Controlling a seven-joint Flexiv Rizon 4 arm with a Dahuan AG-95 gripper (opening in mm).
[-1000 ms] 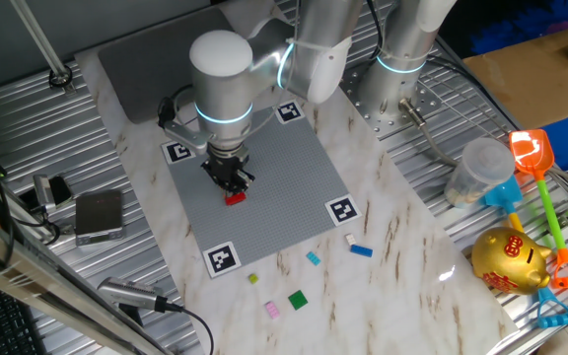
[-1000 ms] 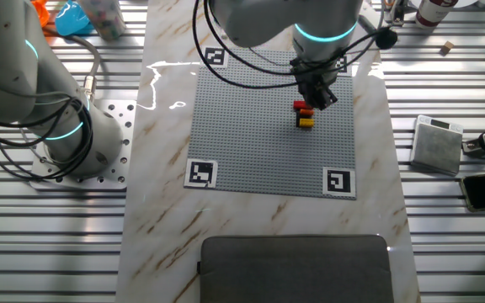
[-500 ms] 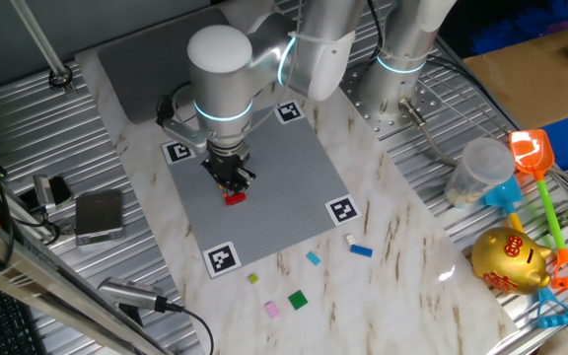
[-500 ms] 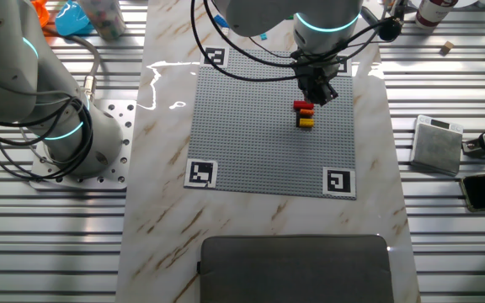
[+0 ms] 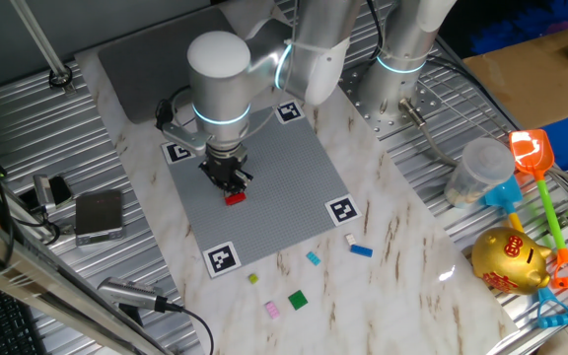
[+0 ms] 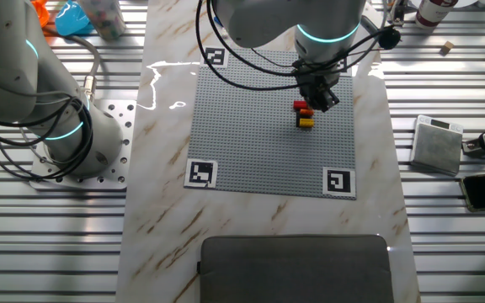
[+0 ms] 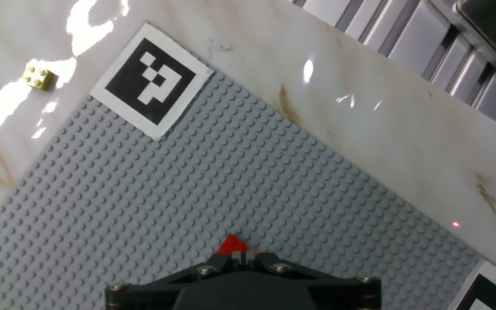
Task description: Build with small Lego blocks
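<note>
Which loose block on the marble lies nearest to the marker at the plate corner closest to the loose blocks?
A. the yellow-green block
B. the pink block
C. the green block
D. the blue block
A: the yellow-green block lies just beside the marker, while the green block, the pink block and the blue block lie farther off.

A golden piggy bank [image 5: 509, 260] and orange plastic shovel [image 5: 532, 154] lie right of the grey studded baseplate [image 5: 264, 187].
</note>
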